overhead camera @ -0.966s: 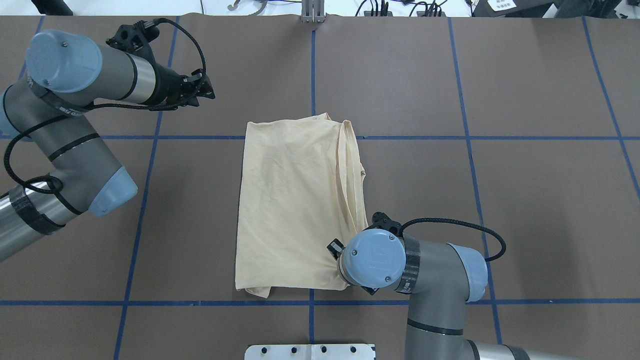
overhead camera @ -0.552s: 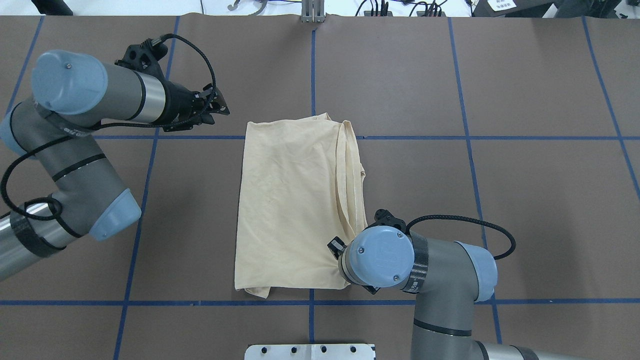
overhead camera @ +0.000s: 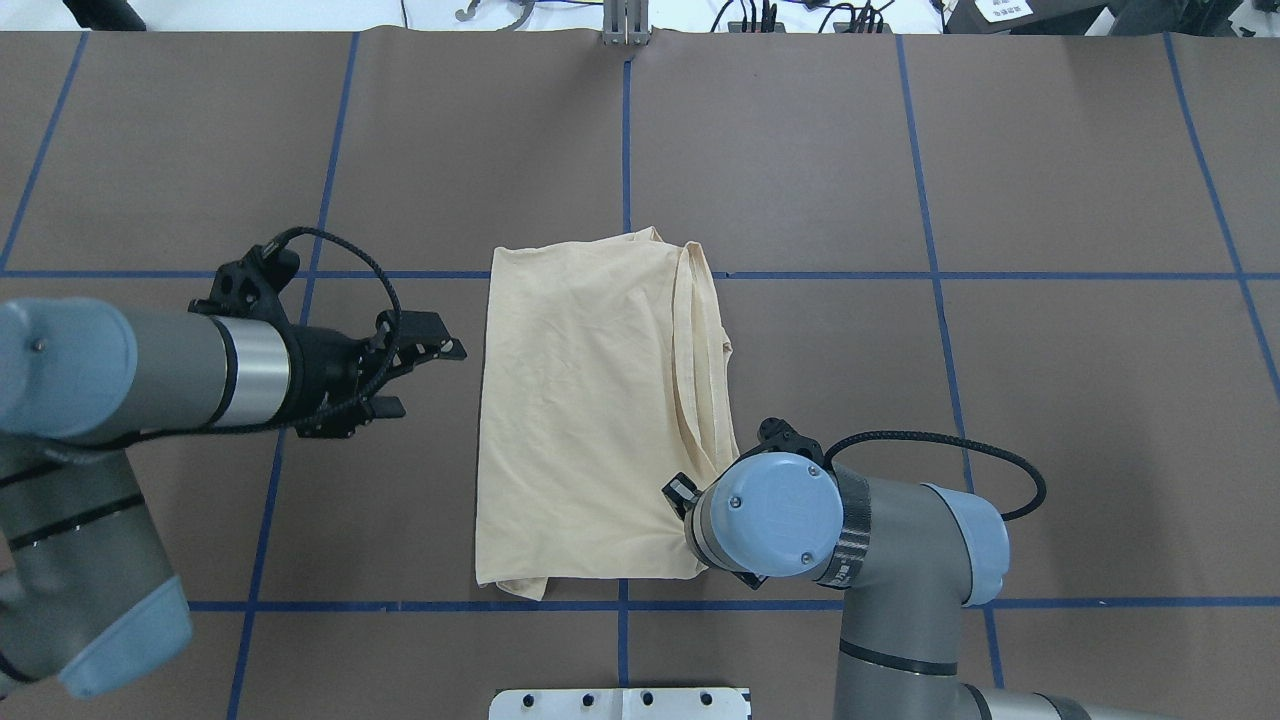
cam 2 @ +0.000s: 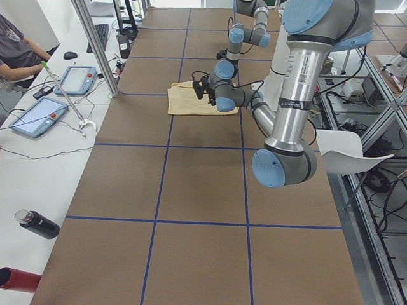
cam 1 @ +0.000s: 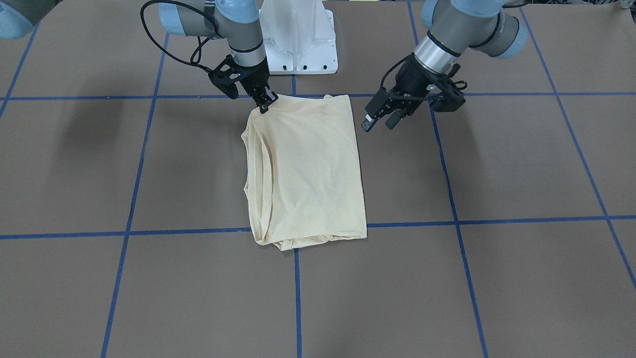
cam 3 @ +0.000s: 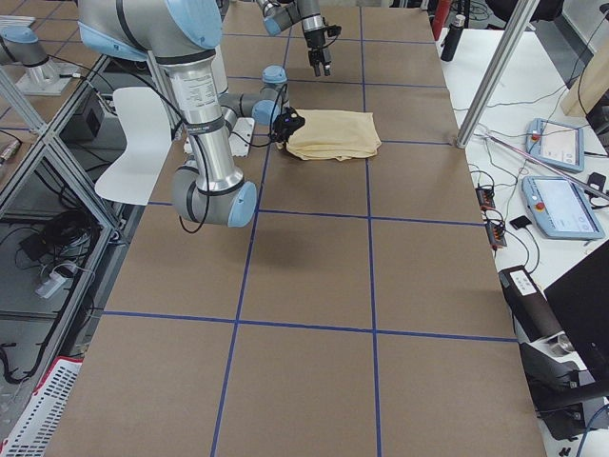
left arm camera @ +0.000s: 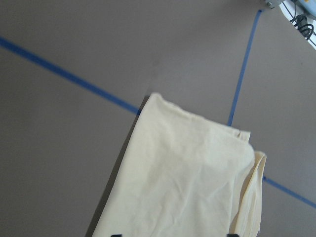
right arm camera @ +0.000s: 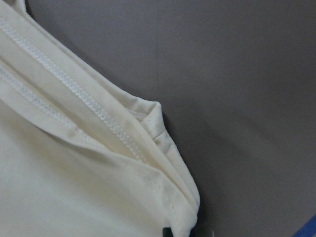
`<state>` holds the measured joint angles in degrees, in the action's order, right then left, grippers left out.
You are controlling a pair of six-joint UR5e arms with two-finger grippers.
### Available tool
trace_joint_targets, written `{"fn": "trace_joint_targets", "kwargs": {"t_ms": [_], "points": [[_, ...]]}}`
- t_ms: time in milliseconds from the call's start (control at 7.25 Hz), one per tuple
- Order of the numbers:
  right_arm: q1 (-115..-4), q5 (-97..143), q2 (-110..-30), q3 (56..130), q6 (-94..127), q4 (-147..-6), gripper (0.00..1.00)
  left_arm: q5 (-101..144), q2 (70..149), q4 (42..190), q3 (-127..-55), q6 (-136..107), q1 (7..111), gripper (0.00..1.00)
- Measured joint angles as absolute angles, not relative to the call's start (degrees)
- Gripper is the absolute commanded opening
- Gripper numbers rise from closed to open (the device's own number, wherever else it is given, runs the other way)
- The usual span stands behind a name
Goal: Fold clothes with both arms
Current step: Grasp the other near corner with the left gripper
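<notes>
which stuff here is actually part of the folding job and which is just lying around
Part of the job:
cream-yellow shirt, partly folded
right gripper, fingers pinching the shirt's corner
left gripper, open, off the shirt's other side

Just lying about:
black bottle
touchscreen pendant on the side bench
white chair

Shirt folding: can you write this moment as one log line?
shirt: folded, flat | right gripper: pinching shirt corner | left gripper: open, beside shirt
</notes>
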<state>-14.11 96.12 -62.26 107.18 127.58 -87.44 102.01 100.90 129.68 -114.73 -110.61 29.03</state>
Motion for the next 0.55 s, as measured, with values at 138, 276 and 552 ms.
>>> {"fn": "trace_joint_targets", "kwargs": {"t_ms": [138, 276, 552], "points": [[-14.1, 96.2, -62.4, 107.3, 127.6, -87.4, 0.00, 97.6, 99.5, 130.7, -115.5, -114.7, 23.7, 0.88], [-14.1, 96.2, -62.4, 107.4, 127.6, -87.4, 0.00, 94.1, 99.0, 130.9, -115.3, -117.9, 19.5, 0.82], [-14.1, 96.2, -62.4, 107.5, 127.8, -87.4, 0.00, 91.7, 99.2, 131.0, -113.1, -123.6, 14.7, 0.76]]}}
